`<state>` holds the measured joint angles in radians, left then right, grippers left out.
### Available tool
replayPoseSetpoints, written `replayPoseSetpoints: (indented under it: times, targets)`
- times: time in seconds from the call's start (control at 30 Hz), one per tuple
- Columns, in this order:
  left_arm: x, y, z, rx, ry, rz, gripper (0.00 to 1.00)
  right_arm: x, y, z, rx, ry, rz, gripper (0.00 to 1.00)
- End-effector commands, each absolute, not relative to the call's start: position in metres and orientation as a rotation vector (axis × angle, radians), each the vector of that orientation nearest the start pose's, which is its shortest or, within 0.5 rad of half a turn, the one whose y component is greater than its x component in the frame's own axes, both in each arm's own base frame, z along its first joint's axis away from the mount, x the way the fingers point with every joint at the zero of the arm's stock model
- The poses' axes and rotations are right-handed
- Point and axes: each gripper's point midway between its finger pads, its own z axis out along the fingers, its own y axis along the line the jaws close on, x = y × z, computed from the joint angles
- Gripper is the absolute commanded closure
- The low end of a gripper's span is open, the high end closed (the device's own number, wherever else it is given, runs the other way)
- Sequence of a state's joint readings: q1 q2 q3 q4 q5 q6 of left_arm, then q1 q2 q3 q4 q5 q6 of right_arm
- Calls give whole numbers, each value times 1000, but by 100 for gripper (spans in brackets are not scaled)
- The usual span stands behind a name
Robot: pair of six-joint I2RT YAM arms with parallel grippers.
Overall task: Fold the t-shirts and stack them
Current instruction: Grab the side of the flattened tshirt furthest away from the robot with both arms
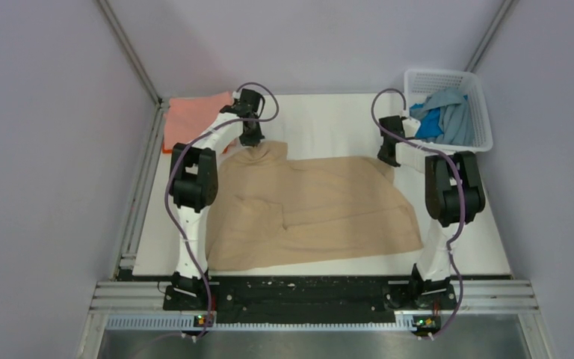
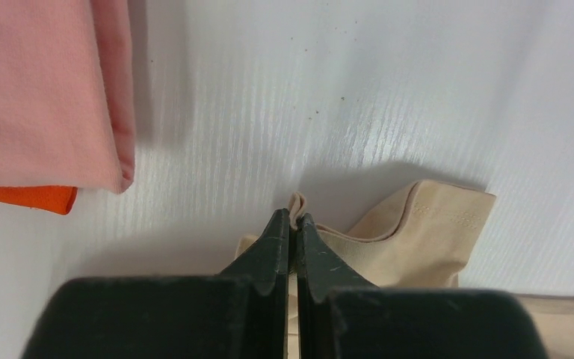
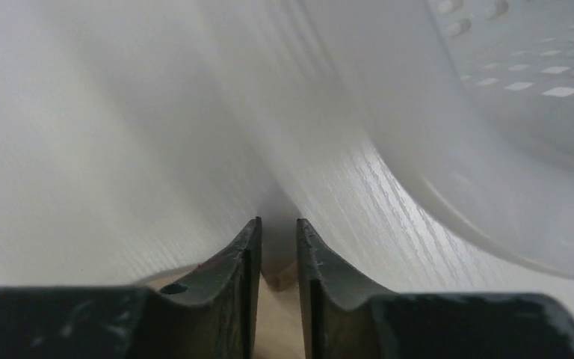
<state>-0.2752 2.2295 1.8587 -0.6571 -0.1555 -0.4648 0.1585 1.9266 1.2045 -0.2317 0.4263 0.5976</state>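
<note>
The tan t-shirt (image 1: 321,209) lies spread across the middle of the white table. My left gripper (image 1: 252,142) is at the shirt's far left corner, shut on a small fold of tan cloth (image 2: 418,224) that pokes up between its fingertips (image 2: 294,217). My right gripper (image 1: 390,161) is low over the shirt's far right corner; its jaws (image 3: 278,222) stand a narrow gap apart, with a tan edge (image 3: 278,278) lying between them. A salmon pink t-shirt (image 1: 194,116) lies folded at the far left on top of an orange one (image 2: 26,197).
A white lattice basket (image 1: 448,75) stands at the far right corner, holding a blue t-shirt (image 1: 430,123) and a light blue-grey one (image 1: 456,112). Its wall (image 3: 493,149) curves close beside the right gripper. The pink stack (image 2: 37,90) lies just left of the left gripper.
</note>
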Motion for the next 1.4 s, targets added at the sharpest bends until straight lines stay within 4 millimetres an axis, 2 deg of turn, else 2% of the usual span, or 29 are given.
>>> replayPoseSetpoints:
  times: [0.0, 0.17, 0.3, 0.5, 0.6, 0.63, 0.8, 0.87, 1.07, 1.27, 1.37]
  targets:
    - [527, -126, 90, -326, 2462, -70, 100, 459, 23, 9, 682, 2347, -189, 80]
    - [548, -113, 95, -341, 2413, -46, 100, 494, 28, 32, 607, 2310, -171, 100]
    - [569, -104, 100, -352, 2383, -54, 100, 522, 25, 52, 556, 2268, -202, 100]
    - [584, -106, 101, -335, 2357, -91, 100, 538, 27, 57, 470, 2268, -210, 100]
    - [585, -110, 101, -325, 2360, -116, 100, 523, 30, 51, 476, 2327, -195, 100]
    - [583, -112, 100, -314, 2367, -131, 100, 514, 31, 49, 483, 2344, -184, 96]
    - [571, -119, 84, -305, 2399, -185, 100, 467, 15, 50, 574, 2360, -261, 57]
    - [567, -118, 79, -308, 2412, -180, 100, 452, 14, 43, 589, 2381, -268, 51]
    - [566, -119, 78, -307, 2419, -189, 100, 431, 12, 16, 645, 2457, -289, 48]
    - [565, -119, 83, -318, 2411, -191, 100, 413, 25, -5, 794, 2450, -111, 49]
    - [564, -120, 84, -324, 2412, -200, 100, 408, 30, -9, 825, 2437, -53, 54]
